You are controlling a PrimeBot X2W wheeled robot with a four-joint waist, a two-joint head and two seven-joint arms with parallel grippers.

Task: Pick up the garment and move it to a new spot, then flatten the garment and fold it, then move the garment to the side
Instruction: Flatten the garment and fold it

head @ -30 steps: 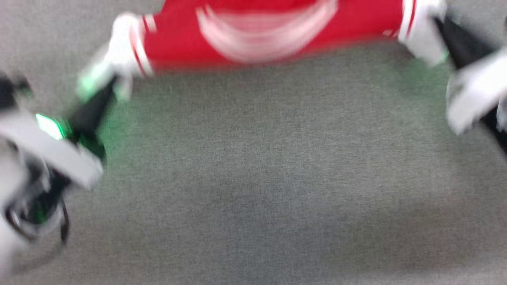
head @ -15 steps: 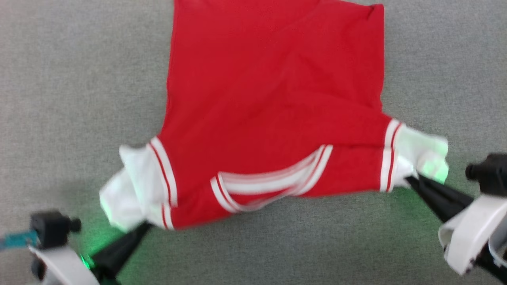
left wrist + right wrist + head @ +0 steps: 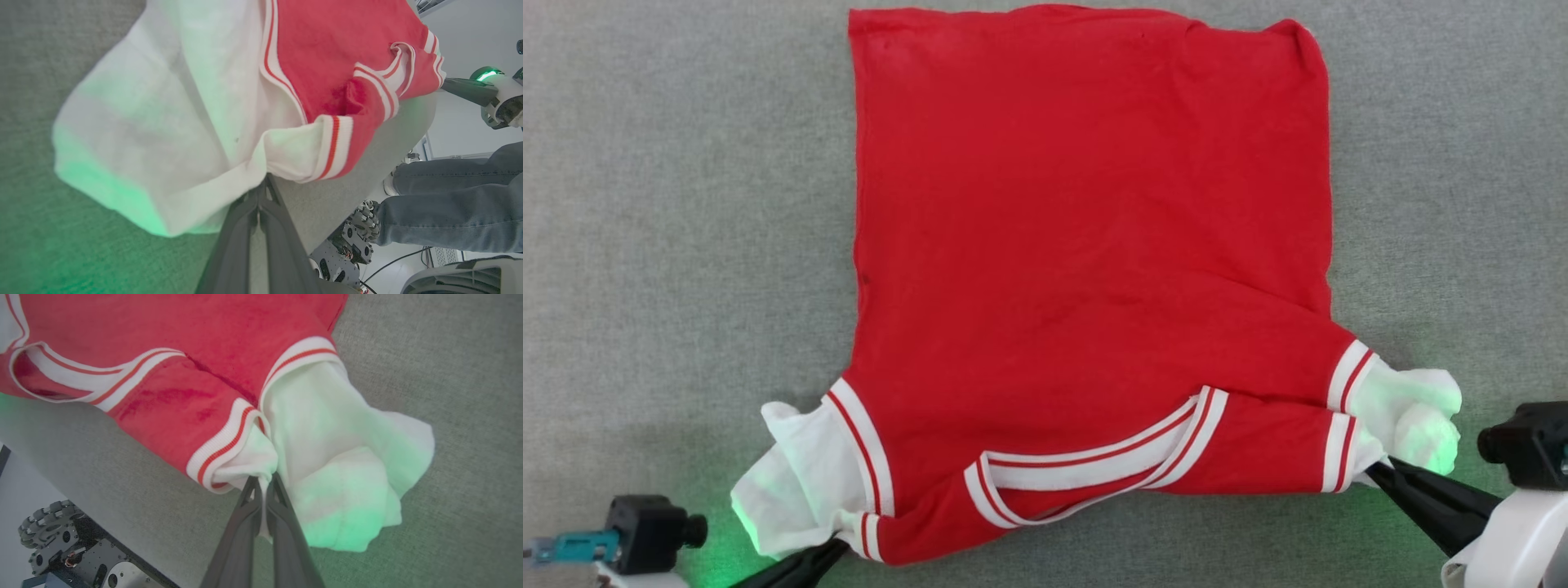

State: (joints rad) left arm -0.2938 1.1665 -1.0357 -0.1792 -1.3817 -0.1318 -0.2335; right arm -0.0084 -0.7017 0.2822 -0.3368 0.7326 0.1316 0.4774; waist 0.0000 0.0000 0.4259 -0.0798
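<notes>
surface: grey cloth tabletop (image 3: 686,204) | light: green glow (image 3: 49,253) | wall (image 3: 474,28): pale

No writing is legible anywhere, garment (image 3: 1086,204) included.

surface: grey tabletop (image 3: 645,204) | person: legs in blue jeans (image 3: 449,212) beside table edge

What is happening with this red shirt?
The garment lies spread on the grey table, plain red side up. The left gripper pinches fabric by one white sleeve, the right gripper by the other, both at the near edge. A person's legs in jeans are beside the table.
</notes>
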